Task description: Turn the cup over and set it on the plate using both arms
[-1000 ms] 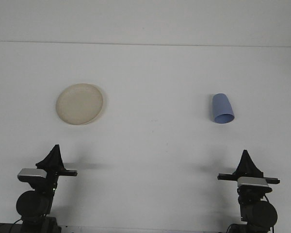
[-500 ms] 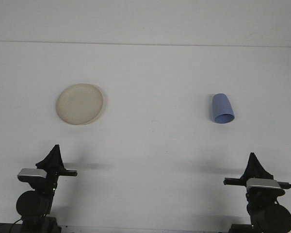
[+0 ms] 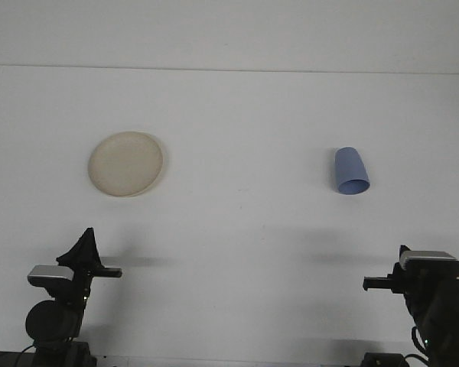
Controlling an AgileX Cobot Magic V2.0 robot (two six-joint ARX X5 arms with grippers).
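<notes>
Blue cup [image 3: 351, 171] well ahead of right gripper [image 3: 402, 267], apart.

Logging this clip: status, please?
Left gripper and right gripper near table edge, holding nothing. Blue cup lying right; plate left. Nothing between.

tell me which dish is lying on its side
The blue cup on the right: it lies tipped over with its open mouth toward the camera. The cream plate on the left sits flat.

Matt cream plate [image 3: 126, 163] — smooth blue plastic-looking cup [image 3: 350, 171] — matt white table [image 3: 245, 229]
</notes>
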